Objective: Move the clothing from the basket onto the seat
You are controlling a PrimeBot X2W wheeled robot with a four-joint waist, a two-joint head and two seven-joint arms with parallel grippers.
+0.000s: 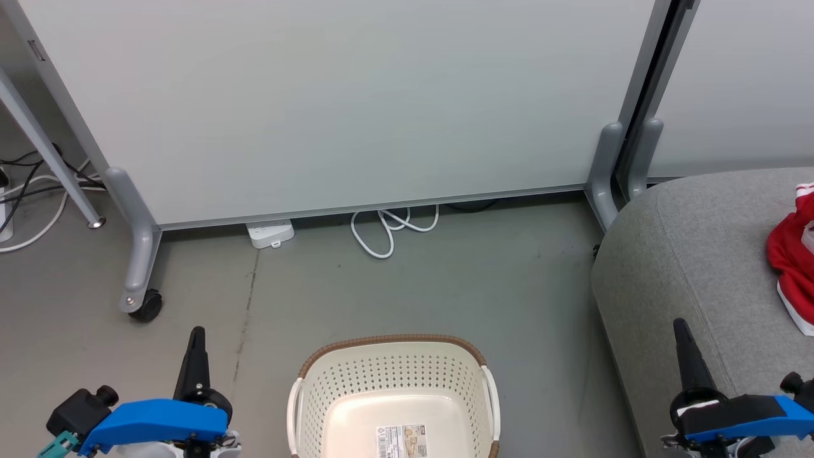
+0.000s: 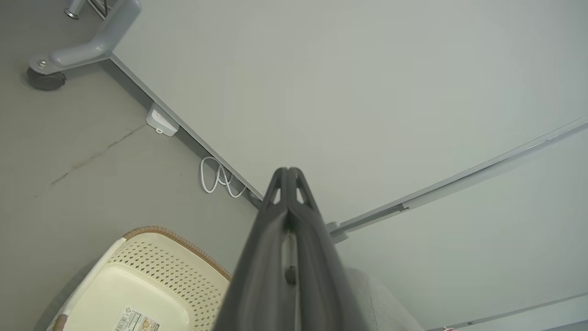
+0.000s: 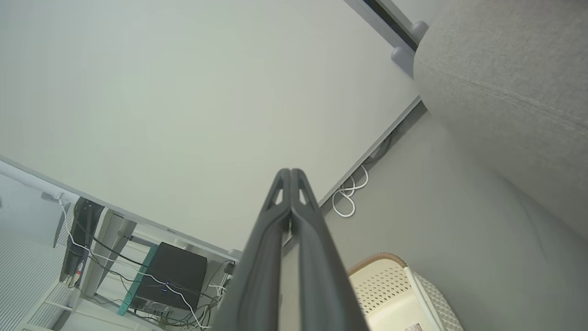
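The basket (image 1: 394,372) on the floor looks empty, and the red clothing (image 1: 792,254) lies on the seat (image 1: 687,254), cut off by the right border of the head view. Our left claw (image 1: 197,334) and right claw (image 1: 679,324) are closed on nothing. We fear the hidden part could slide off the cushion unnoticed.

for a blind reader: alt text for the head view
A cream basket, visibly empty, sits on the floor before a white partition; red clothing lies on the grey seat at right. Left pincer and right pincer, both shut, point up at bottom corners.
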